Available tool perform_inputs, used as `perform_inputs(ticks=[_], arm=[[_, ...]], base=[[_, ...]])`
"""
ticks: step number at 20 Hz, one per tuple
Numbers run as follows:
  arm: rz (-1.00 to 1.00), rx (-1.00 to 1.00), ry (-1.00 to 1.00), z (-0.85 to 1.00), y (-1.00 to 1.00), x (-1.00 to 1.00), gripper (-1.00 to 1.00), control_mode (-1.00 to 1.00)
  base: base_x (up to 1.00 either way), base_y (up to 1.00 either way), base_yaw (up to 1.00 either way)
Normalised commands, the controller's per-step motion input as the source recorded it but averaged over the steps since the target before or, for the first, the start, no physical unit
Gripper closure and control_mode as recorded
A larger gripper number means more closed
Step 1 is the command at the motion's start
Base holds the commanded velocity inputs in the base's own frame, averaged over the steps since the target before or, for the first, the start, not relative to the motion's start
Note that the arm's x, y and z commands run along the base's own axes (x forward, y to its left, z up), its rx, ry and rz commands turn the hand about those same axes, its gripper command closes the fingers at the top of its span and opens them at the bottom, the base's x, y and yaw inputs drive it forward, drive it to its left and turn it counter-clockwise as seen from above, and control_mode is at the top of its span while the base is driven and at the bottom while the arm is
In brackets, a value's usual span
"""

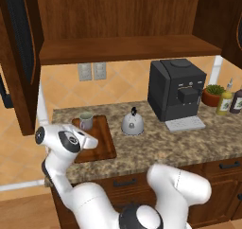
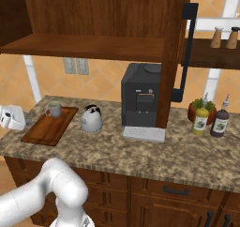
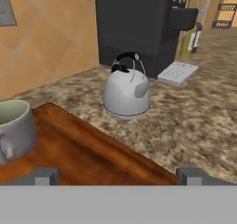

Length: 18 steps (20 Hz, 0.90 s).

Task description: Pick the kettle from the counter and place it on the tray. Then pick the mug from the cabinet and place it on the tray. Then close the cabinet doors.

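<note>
Pincer (image 3: 118, 176) open and empty, low over the near edge of the tray (image 3: 92, 156), where the mug (image 3: 16, 126) already stands. Kettle (image 3: 126, 92) sits on the granite tabletop (image 3: 194, 126), ahead and just off the tray. Advance level, then close your fingertips (image 3: 46, 176) on its arched handle.

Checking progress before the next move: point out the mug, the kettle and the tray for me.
mug (image 1: 86, 121), left base view, on its grey-green side wall.
kettle (image 3: 126, 92), hand view, on the front of its silver dome.
tray (image 2: 43, 130), right base view, on the bare wooden board in front of the mug.
</note>
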Motion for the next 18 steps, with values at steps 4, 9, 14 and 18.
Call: perform_inputs(ticks=[4, 9, 14, 18], arm=[[0.0, 0.0, 0.08, 0.43, -0.73, -0.36, -1.0, -1.0], [0.0, 0.0, 0.17, 0.48, -0.83, -0.05, -1.0, -1.0], [0.0, 0.0, 0.25, 0.32, -0.77, 0.09, -1.0, -1.0], [0.07, 0.05, 0.27, 0.02, -0.7, 0.38, -1.0, -1.0]], base=[[0.0, 0.0, 0.0], [0.0, 0.0, 0.0], [0.0, 0.0, 0.0], [0.0, 0.0, 0.0]])
